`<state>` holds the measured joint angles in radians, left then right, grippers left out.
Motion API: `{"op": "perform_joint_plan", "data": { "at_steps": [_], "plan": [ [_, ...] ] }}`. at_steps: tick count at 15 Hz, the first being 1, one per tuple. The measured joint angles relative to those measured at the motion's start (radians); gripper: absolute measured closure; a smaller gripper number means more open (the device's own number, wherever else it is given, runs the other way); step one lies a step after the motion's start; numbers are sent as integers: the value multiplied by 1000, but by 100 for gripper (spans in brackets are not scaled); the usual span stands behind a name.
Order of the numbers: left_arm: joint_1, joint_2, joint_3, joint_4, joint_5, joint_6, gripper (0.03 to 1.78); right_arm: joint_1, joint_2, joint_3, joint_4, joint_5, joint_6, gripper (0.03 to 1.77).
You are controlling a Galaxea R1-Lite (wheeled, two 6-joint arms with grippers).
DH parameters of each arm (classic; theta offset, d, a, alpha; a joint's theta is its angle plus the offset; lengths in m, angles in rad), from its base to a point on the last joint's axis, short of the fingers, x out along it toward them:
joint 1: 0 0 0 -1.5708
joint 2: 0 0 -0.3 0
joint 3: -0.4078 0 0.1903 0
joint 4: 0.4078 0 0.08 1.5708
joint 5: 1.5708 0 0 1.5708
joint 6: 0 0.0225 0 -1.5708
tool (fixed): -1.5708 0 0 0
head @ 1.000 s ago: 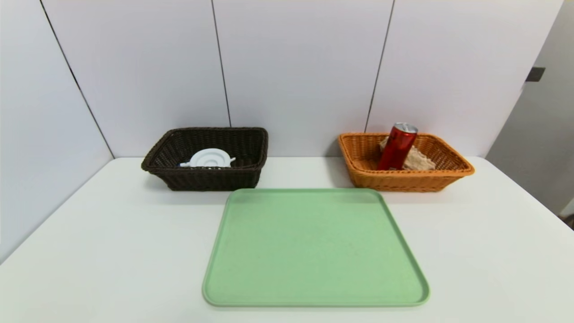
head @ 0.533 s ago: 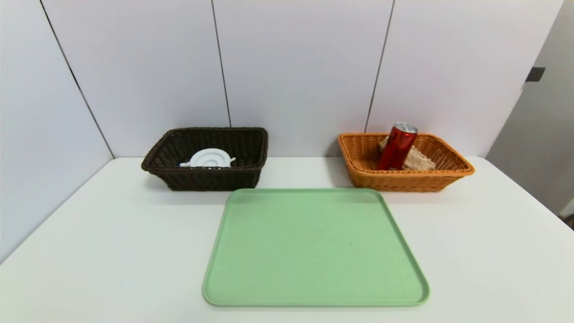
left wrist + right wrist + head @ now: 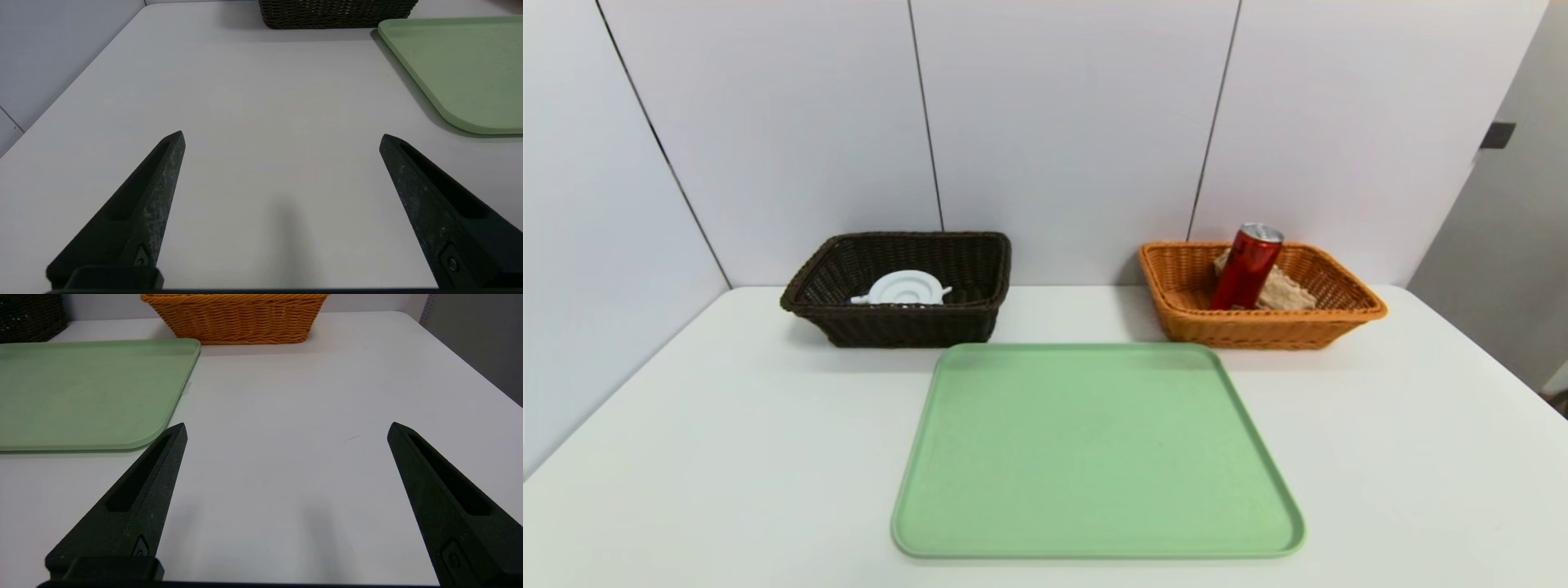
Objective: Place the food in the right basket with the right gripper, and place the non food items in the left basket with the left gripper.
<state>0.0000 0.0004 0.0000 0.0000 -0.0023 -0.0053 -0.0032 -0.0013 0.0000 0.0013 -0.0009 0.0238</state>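
Two baskets sit at the back of the white table (image 3: 727, 425) in the head view: a dark basket (image 3: 898, 322) at centre left and an orange basket (image 3: 1258, 331) at centre right, well apart, both close to the wall. Inside the dark basket lies a white round item (image 3: 903, 288), with a small bluish bit showing at its left edge that is too small to make out. In the orange basket a red can (image 3: 1246, 266) leans tilted, its top above the rim, and a beige crumpled item (image 3: 1282, 290) lies behind and beside it, touching it. A green tray (image 3: 1094, 449) fills the lower middle of the frame, its far edge near both baskets; nothing lies on it.

Neither arm shows in the head view. In the left wrist view the left gripper (image 3: 282, 136) is spread wide over bare table and holds nothing, with the tray's corner at upper right and the dark basket's wall at the top edge. In the right wrist view the right gripper (image 3: 287, 428) is likewise spread wide and holds nothing, with the tray at upper left and the orange basket at the top.
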Motion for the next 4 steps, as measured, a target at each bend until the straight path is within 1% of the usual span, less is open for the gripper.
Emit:
{"op": "perform_joint_plan", "data": {
  "at_steps": [4],
  "plan": [
    [0,0,0,0,0,-2,12,0,0,0,0,0,8,11]
  ]
}}
